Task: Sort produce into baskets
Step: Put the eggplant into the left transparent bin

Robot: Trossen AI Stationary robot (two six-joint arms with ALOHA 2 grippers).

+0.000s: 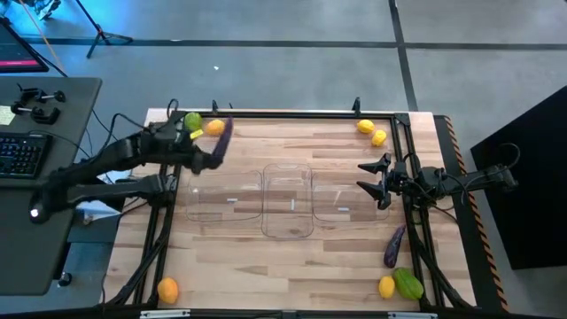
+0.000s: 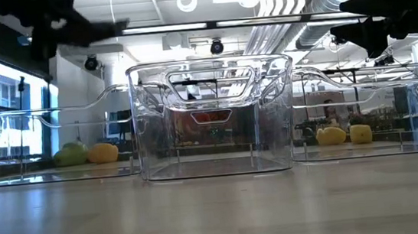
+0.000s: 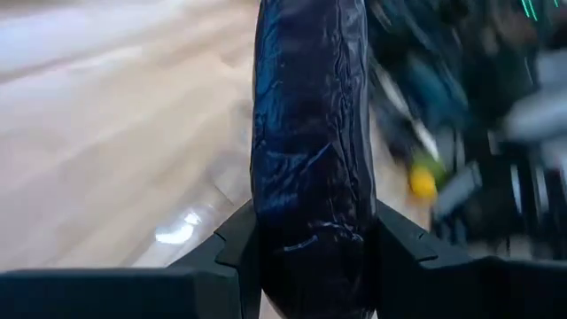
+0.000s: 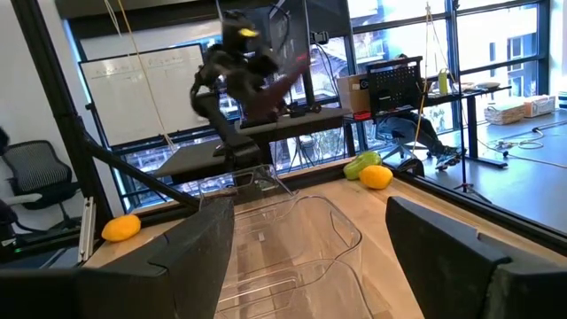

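My left gripper is shut on a dark purple eggplant, held in the air over the far left of the table, near the left clear bin. It also shows in the left wrist view. Three clear bins stand side by side mid-table: left, middle and right. My right gripper is open and empty beside the right bin. A second eggplant, a green piece and a lemon lie at the near right. My left gripper pinches the eggplant between its two fingers, one on each long side, near one end. The fingers lie across it. The eggplant is lifted clear of the table and sticks out past the fingertips toward the far edge.
A green piece and an orange fruit lie at the far left corner. Two lemons lie at the far right. An orange fruit lies at the near left corner. A black frame runs along the table's edges.
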